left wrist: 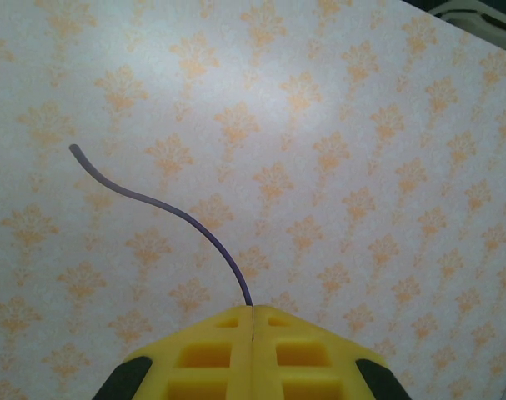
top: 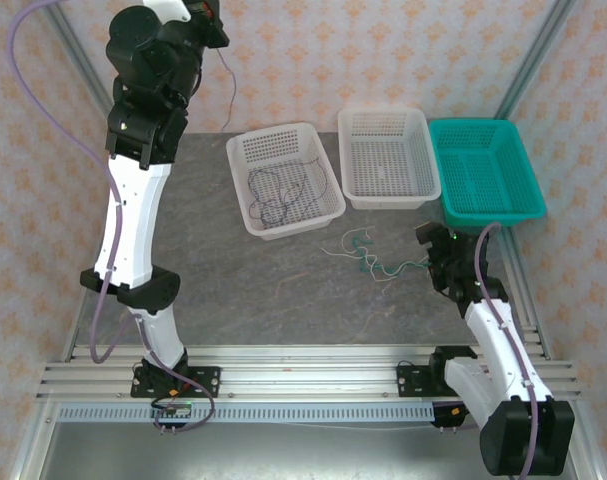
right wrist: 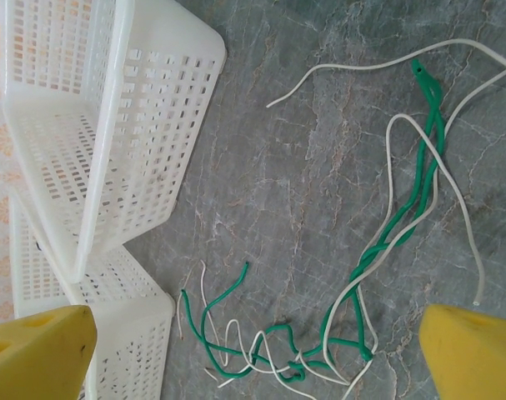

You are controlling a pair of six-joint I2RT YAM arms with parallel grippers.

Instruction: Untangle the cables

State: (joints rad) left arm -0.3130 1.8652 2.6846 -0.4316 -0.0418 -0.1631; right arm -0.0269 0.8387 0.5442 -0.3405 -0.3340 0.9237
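High at left, gripping a thin dark purple cable (left wrist: 177, 212) in fully closed left jaws, with a free end curving loose. In the leftmost white basket (top: 237, 180), seemingly more dark strand (top: 278, 195). Right of it on the worktop (top: 283, 290), knotted white cable (right wrist: 457, 193) and teal-green cable (right wrist: 403, 227), near wide-open, empty right jaws.

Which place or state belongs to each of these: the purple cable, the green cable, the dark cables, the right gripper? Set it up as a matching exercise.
Things:
1. purple cable
2. green cable
3. dark cables
4. right gripper

Places or states:
A. lying in the leftmost white basket
B. open over the table
C. pinched in the shut left gripper
D. twisted with the white cable on the table

Pairs: 1-C, 2-D, 3-A, 4-B.
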